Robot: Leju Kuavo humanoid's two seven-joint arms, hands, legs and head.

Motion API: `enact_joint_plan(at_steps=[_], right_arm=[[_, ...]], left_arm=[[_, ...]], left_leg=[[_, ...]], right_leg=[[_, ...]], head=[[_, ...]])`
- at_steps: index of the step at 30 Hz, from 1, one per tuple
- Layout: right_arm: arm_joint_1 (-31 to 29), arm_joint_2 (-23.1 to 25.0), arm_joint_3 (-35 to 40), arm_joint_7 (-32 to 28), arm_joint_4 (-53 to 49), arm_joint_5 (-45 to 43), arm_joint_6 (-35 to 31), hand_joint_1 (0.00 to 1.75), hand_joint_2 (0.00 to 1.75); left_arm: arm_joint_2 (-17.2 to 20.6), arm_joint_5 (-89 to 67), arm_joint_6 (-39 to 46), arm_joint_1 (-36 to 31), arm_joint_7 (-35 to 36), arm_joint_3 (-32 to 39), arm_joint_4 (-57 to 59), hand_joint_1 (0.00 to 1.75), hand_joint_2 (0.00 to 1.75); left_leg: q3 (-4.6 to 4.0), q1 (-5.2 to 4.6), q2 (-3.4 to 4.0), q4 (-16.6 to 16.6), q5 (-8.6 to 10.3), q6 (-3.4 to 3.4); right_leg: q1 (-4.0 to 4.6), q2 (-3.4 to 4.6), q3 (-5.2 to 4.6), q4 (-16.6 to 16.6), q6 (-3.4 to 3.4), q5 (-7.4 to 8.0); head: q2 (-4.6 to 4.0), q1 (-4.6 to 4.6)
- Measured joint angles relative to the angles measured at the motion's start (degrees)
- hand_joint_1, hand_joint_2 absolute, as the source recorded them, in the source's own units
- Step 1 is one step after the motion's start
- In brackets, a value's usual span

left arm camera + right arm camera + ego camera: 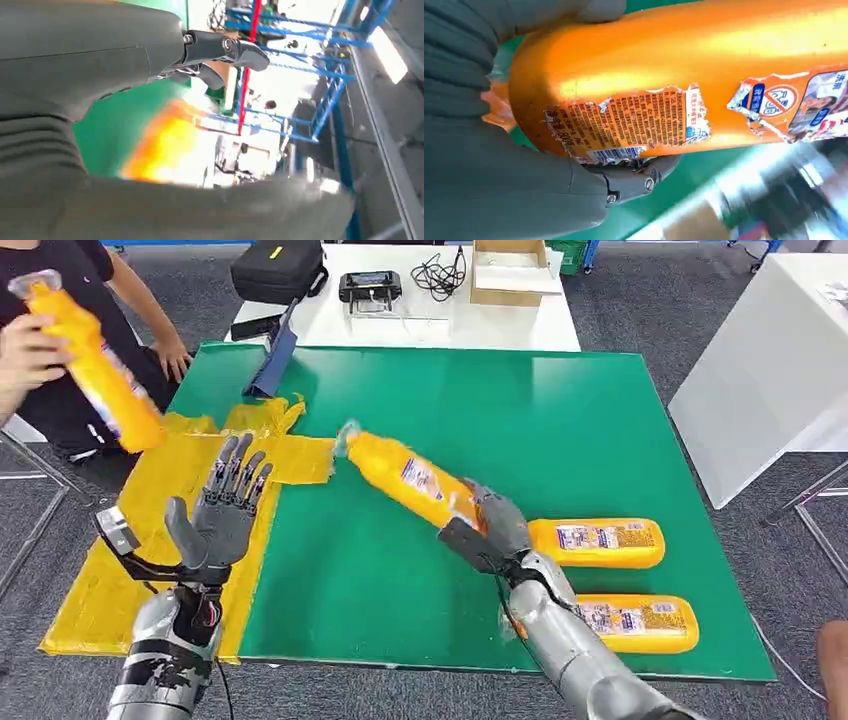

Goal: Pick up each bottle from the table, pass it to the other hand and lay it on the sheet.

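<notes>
The right hand [490, 525] was clamped around the base end of an orange bottle [410, 478], holding it tilted above the green board [520, 420] with its clear cap end pointing toward the yellow sheet [120, 560]. The right wrist view added what the head view could not: the bottle's [684, 75] torn, peeling label with a barcode, and the hand's [484, 165] thumb and fingers wrapped on opposite sides of the bottle's body.

The left hand [225, 510] stood raised over the edge where the sheet overlapped the board, palm up, fingers spread and holding nothing. In the left wrist view that hand's [100, 65] dark fingers were extended, and a blurred orange shape beyond them lay over the green board; it was too smeared to identify with certainty.

Two more orange bottles lay flat on the board near its front right corner, one [598, 542] just beside the right hand and the other [640, 624] nearer the board's front edge, partly behind the right forearm.

Beyond the sheet's far left end, a person's hand [25, 350] held another orange bottle [95, 365] in the air.
</notes>
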Motion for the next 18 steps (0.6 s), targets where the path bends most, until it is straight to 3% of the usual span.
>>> enact_joint_plan(at_steps=[4, 8, 18], right_arm=[[7.47, 1.92, -7.28, -3.81, -14.66, 0.55, 1.27, 1.75, 1.75], [12.78, 3.84, -9.28, -5.06, -25.22, 1.51, 1.02, 1.75, 1.75], [16.56, 5.07, -10.39, -6.2, -33.49, 2.19, 0.96, 1.75, 1.75]], left_arm=[[-1.35, 0.24, 1.26, 1.67, 0.26, -0.54, -2.88, 0.0, 1.75], [-1.92, 0.09, 2.03, 2.89, 0.63, -1.86, -5.13, 0.0, 1.75], [-2.36, 1.44, 1.59, 3.8, 1.47, -3.08, -6.97, 0.0, 1.75]], left_leg=[[-0.25, 0.0, -0.11, 0.0, 0.0, 0.0], [-0.25, 0.0, -0.03, -0.01, -0.02, 0.02], [-0.21, 0.0, -0.02, -0.01, -0.01, 0.02]], right_leg=[[0.01, -0.1, -0.19, 0.0, -0.01, -0.01], [0.0, -0.07, -0.23, -0.02, -0.01, -0.01], [0.0, -0.07, -0.2, -0.01, -0.01, 0.0]], head=[[0.0, 0.02], [0.0, 0.04], [0.0, 0.02]])
